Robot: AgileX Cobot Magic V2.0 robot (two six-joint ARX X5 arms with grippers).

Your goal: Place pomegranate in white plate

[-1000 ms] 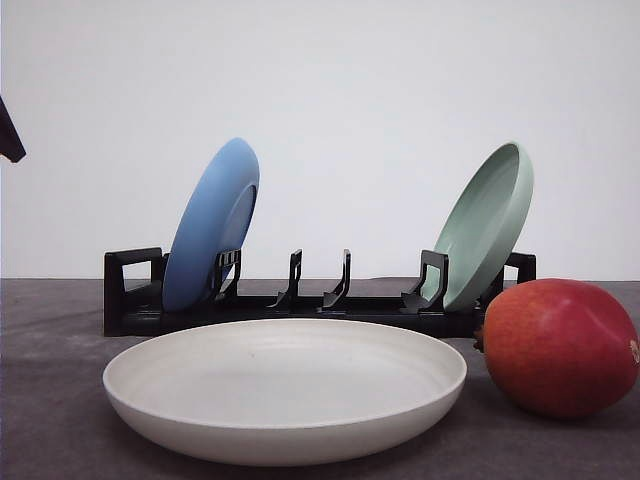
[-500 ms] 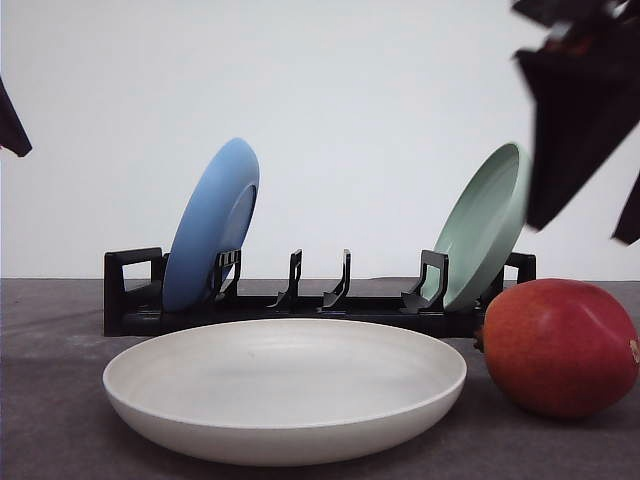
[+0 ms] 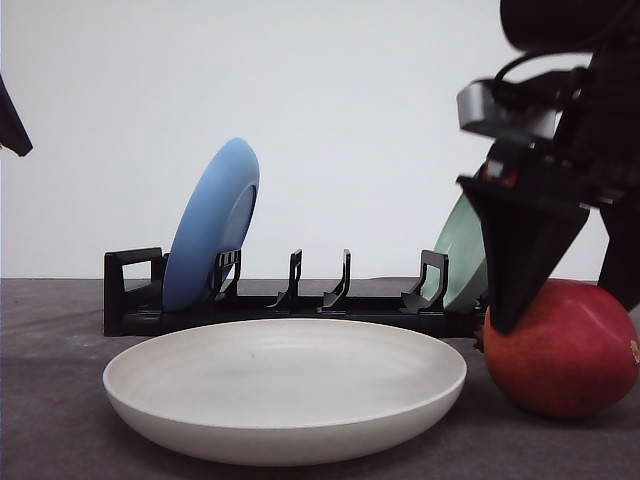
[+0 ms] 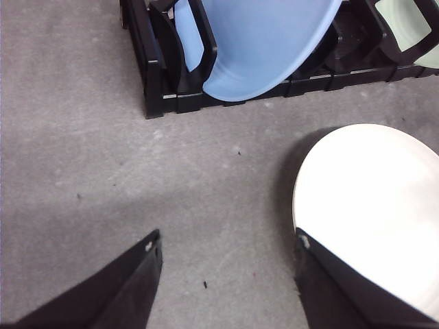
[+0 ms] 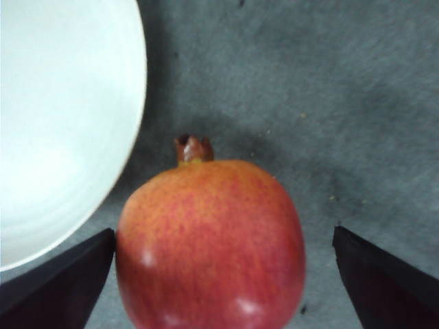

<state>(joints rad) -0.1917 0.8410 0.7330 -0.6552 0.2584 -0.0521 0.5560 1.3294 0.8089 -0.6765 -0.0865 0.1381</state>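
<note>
Right wrist view: the pomegranate (image 5: 210,240), on the table just beside the white plate (image 5: 58,123), is straddled by the spread right gripper (image 5: 223,274), which is best lowered further before being closed.

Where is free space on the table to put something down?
The white plate holds nothing. Bare grey table lies between the black rack and the left gripper. It is crowded around the pomegranate, straddled by the open right gripper.

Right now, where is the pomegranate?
In the front view the pomegranate lies on the table at the right, just beside the white plate and before the rack's right end, between the open jaws of the right gripper.
</note>
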